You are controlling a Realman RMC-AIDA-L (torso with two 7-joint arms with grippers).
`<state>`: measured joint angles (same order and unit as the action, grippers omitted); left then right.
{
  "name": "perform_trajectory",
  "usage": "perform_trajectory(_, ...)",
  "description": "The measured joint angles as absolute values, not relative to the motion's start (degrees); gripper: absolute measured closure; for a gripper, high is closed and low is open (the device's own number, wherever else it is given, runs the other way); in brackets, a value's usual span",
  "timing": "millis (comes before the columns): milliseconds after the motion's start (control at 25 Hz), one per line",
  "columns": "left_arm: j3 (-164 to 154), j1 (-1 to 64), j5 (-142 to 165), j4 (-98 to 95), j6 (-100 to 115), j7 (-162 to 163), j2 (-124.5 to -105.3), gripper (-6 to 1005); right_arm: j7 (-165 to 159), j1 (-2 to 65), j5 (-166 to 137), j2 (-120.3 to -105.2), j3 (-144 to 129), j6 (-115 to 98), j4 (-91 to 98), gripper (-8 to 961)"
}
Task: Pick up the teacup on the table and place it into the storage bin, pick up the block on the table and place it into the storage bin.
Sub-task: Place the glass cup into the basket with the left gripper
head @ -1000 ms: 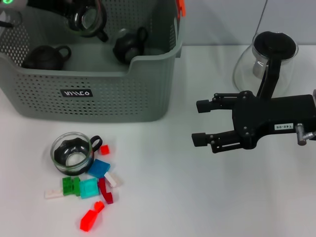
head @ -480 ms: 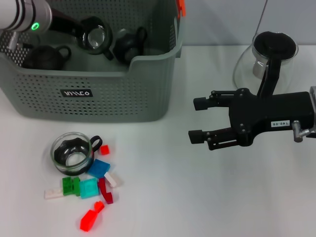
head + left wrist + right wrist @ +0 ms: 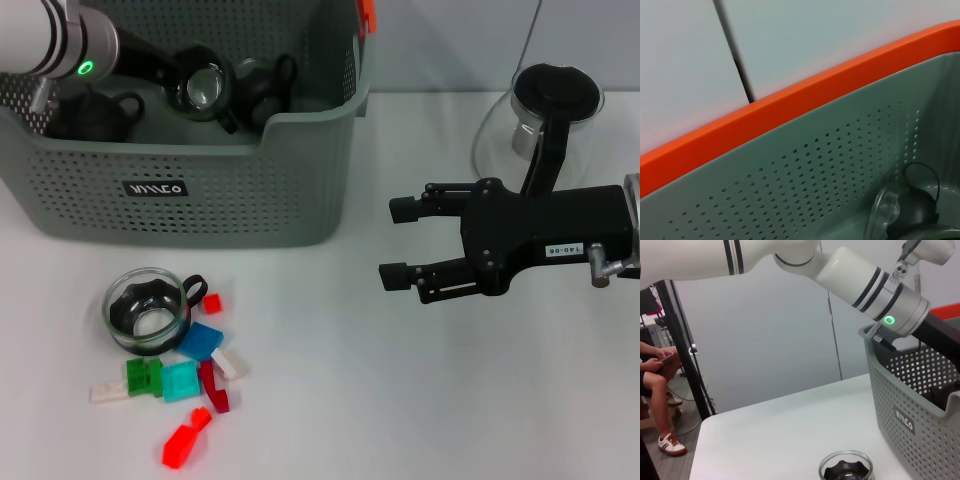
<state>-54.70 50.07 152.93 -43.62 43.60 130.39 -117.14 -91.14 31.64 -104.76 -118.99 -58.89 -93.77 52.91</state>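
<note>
Jaws spread on the right gripper (image 3: 395, 242); the left gripper's (image 3: 215, 95) are nearly closed.
It holds a teacup (image 3: 200, 88) inside the storage bin (image 3: 200, 195).

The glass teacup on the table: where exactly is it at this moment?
In the head view the glass teacup stands on the table's left side, in front of the storage bin, with the scattered coloured blocks just beside it.

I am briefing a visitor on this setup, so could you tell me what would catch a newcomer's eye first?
Probably the storage bin at the table's far left, with the left arm reaching into it among dark teapots. Next, the right gripper hovering open over bare table on the right, and the glass teacup beside a scatter of bright blocks near the front left.
</note>
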Motion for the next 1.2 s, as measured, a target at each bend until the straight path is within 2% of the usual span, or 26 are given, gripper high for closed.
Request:
perform_trajectory(840,-57.83,49.59,153.11,-42.97,40.14,130.27,-118.58,937,-91.14,31.17,-104.76,-119.1,-58.89,-93.43,52.91,71)
perform_trajectory(1080,-57.76,49.57,153.11,-43.39,40.32,130.55,-118.56,813,-91.33,31.11,-104.76,-119.18,-58.84,-93.43,52.91,69)
perform_trajectory(1200,-57.23,49.42,153.1,-44.89,41.13,131.65,-118.29,684,-91.44,31.1,-104.76,-119.18,-58.78,-93.49,52.91,70)
